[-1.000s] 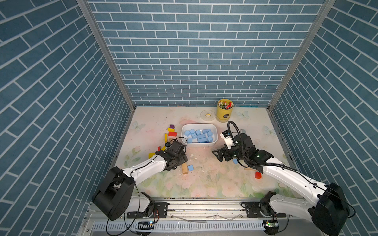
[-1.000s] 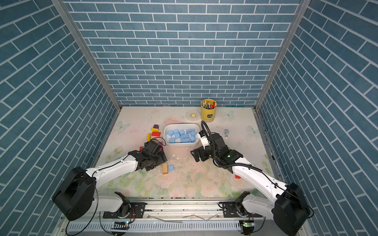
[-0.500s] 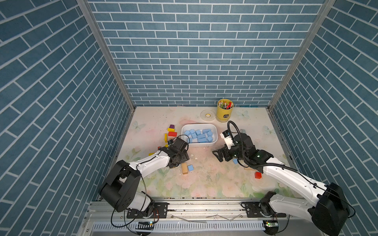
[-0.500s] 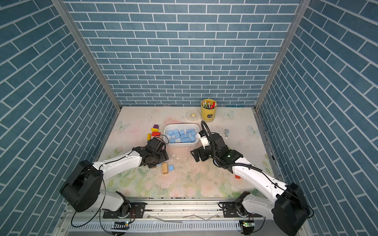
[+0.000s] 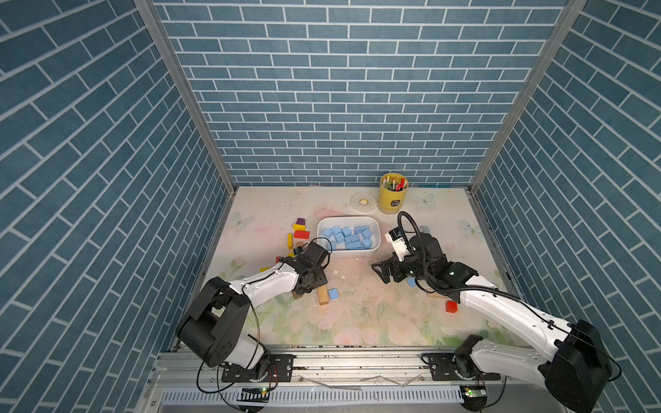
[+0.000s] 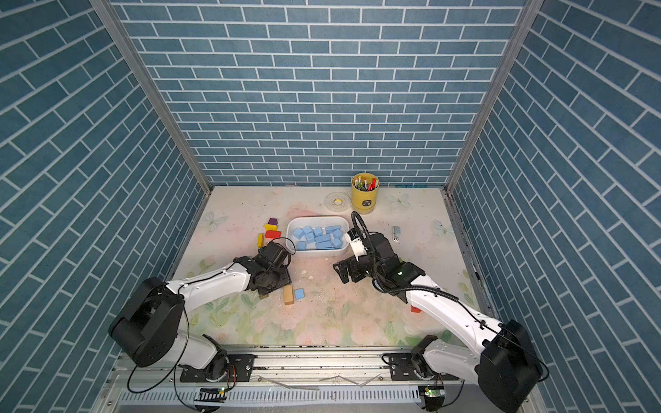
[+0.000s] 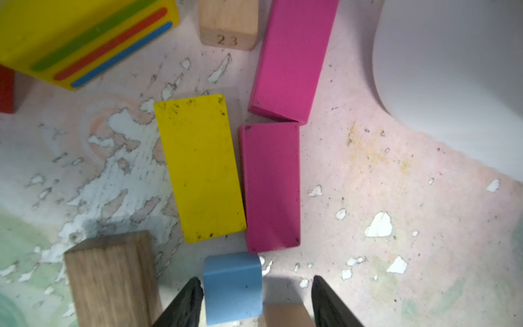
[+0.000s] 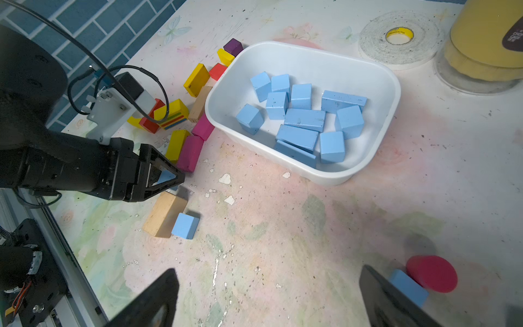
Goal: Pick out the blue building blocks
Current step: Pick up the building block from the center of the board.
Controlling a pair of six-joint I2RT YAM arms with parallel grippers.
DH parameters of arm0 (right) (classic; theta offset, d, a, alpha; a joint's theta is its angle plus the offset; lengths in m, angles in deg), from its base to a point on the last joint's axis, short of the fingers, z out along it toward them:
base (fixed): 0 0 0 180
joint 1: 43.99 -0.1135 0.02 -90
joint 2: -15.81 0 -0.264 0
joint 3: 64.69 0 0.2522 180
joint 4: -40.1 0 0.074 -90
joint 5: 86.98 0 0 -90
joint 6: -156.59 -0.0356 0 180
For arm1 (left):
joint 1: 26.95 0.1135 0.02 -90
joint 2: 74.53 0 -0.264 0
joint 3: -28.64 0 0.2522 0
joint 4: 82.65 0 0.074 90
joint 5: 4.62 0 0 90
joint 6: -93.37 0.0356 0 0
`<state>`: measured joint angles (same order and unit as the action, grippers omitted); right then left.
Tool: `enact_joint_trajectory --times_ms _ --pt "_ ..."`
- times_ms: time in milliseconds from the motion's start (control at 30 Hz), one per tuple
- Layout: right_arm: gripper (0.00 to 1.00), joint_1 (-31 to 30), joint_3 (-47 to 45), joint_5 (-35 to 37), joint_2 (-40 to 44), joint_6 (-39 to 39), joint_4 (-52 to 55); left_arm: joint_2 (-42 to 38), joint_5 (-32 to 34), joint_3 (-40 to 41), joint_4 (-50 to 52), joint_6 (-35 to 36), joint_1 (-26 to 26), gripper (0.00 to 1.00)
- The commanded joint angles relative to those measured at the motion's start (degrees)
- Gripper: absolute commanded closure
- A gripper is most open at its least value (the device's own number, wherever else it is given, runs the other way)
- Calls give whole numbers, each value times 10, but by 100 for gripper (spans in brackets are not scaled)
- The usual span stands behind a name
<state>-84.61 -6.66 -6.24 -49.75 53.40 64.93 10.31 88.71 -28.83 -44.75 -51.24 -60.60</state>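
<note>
Swung the left arm (image 5: 264, 282) nearer the tub (image 5: 347, 219) since a second ago and narrowed the left gripper (image 7: 256, 280), now half-closed astride a blue cube (image 7: 232, 286) on the table (image 5: 357, 321), one finger (image 7: 184, 303) touching its side, the other apart; cube hidden under the arm in both top views. Keeps the right gripper (image 8: 268, 297) spread wide and empty, one finger covering part of a blue block (image 8: 407, 286) beside a red piece (image 8: 431, 273). Finds most blue blocks (image 5: 348, 236) inside the tub, plus a loose blue cube (image 5: 333, 294) against a tan block (image 5: 323, 296).
</note>
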Motion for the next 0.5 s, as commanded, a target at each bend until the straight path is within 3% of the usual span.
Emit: enact_joint_trajectory --times_ms 0,467 --pt "1 -3 -4 4 3 4 -12 6 7 -3 19 0 1 42" --pt "1 -2 -4 5 3 4 -11 20 5 -6 26 -2 1 55"
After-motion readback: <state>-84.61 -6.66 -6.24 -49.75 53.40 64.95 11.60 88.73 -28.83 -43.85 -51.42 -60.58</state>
